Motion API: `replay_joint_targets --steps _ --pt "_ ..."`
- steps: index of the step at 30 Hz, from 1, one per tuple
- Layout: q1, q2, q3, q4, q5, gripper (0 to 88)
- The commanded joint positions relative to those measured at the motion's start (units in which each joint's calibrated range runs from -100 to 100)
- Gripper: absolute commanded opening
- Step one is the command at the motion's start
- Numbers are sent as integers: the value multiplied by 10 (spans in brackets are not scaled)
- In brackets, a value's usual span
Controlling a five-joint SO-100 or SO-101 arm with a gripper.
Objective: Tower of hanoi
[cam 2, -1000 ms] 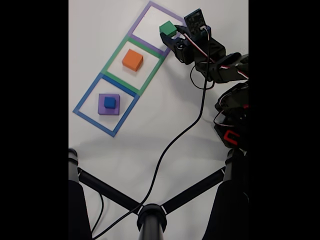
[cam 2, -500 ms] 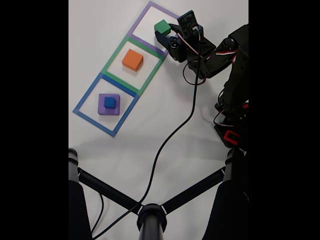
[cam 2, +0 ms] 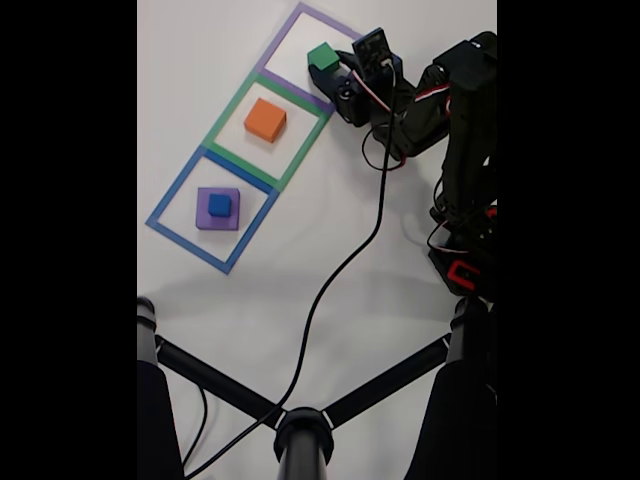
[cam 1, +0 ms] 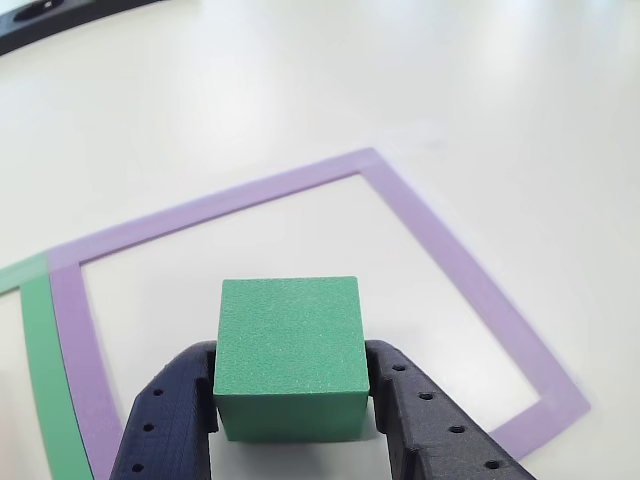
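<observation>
The green block [cam 1: 290, 345] sits between my gripper's [cam 1: 290, 385] dark blue fingers [cam 1: 165, 415], which are shut on its two sides, over the purple tape square [cam 1: 450, 260]. In the fixed view the green block [cam 2: 322, 57] is inside the purple tape square [cam 2: 302, 13] at the top, with the gripper [cam 2: 334, 70] reaching in from the right. I cannot tell whether the block rests on the table. The salmon-orange block [cam 2: 265, 119] lies in the green tape square [cam 2: 226, 112]. The small blue cube [cam 2: 219, 205] sits on the flat purple block [cam 2: 204, 218] in the blue tape square [cam 2: 176, 193].
The arm's body and base [cam 2: 465, 260] stand at the right edge of the fixed view. A black cable [cam 2: 335, 285] trails from the gripper across the white table to a black tripod-like stand [cam 2: 300, 430] at the bottom.
The gripper has carried the green block a little left and further into the purple square, and the arm has folded more upright.
</observation>
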Motion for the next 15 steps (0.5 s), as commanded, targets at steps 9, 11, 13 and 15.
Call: replay_joint_targets --steps 9,11,13,15 --pt "6 5 -21 -23 0 208" --pt "6 2 -22 -25 0 219" --pt "8 -9 -20 -25 0 235" --pt "11 -29 -12 -19 0 250"
